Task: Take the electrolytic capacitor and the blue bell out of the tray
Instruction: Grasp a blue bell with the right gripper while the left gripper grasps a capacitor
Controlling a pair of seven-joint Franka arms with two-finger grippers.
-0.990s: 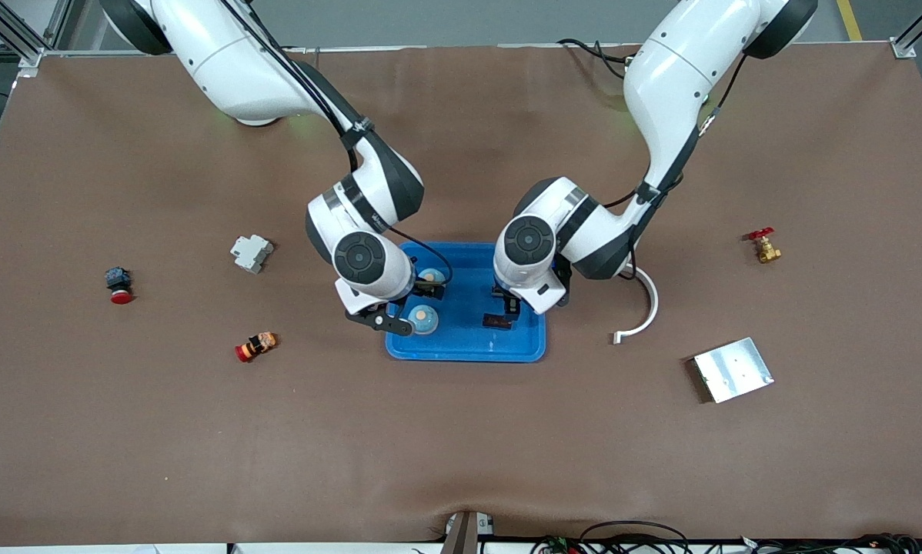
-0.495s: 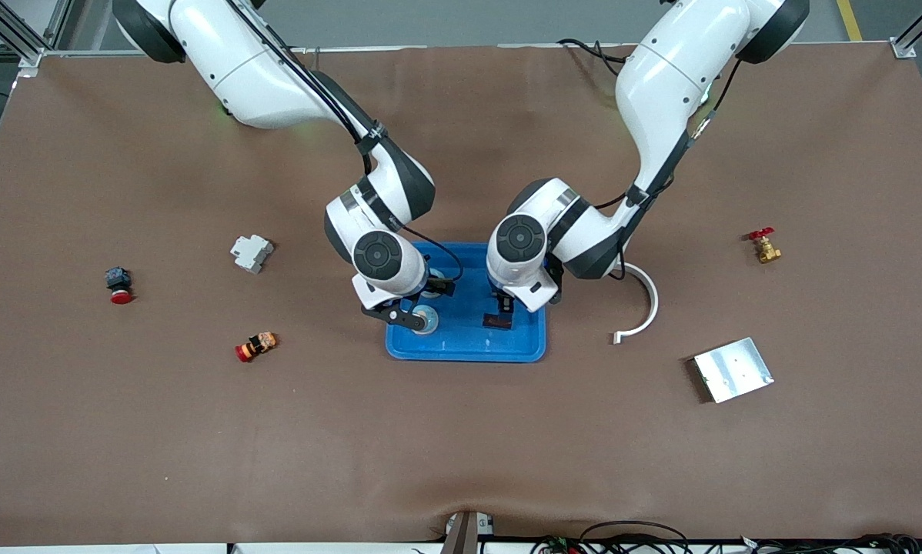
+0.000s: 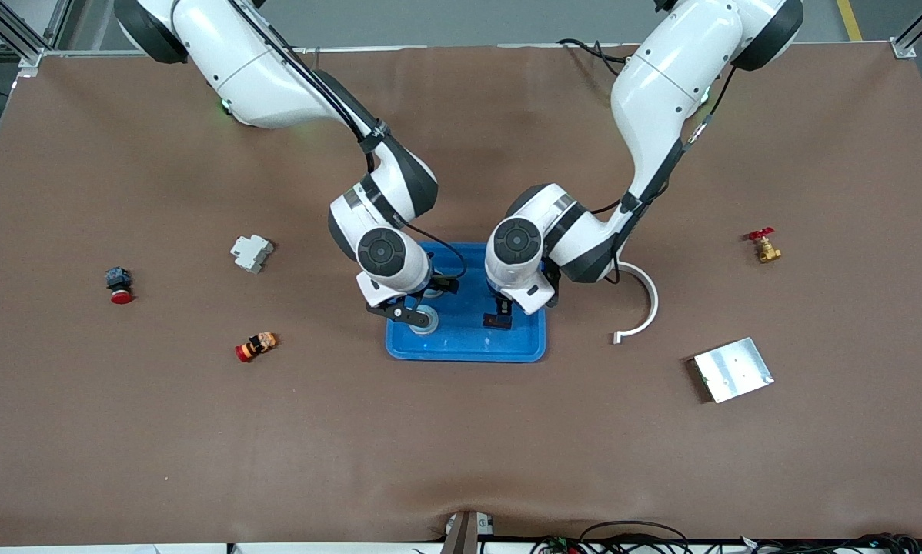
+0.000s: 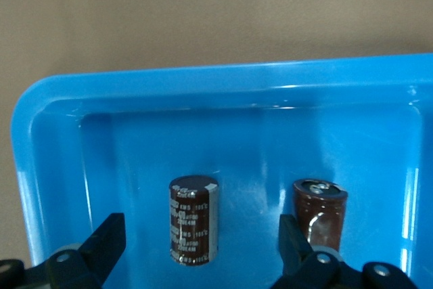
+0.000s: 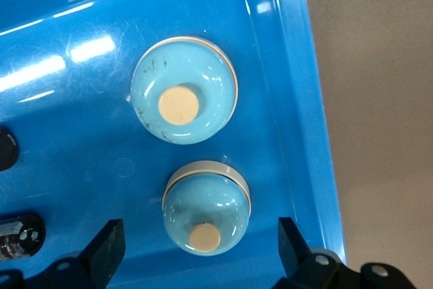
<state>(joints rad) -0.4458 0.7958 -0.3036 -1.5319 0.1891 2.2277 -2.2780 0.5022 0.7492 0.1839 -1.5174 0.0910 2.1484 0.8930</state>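
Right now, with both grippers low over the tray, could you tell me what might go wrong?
1. Two bells sit close together; the open right gripper may nudge the other.
2. Two capacitors lie on their sides; the open left gripper could roll one.
3. Both wrists crowd the tray and could collide.

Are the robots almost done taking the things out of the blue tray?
Not yet. Nothing looks done: both light blue dome-shaped bells and both brown cylindrical capacitors sit in the bright blue plastic tray. In hand: the open right gripper hangs over one bell, the open left gripper over one capacitor, neither gripping. Left: grasping and lifting them out.
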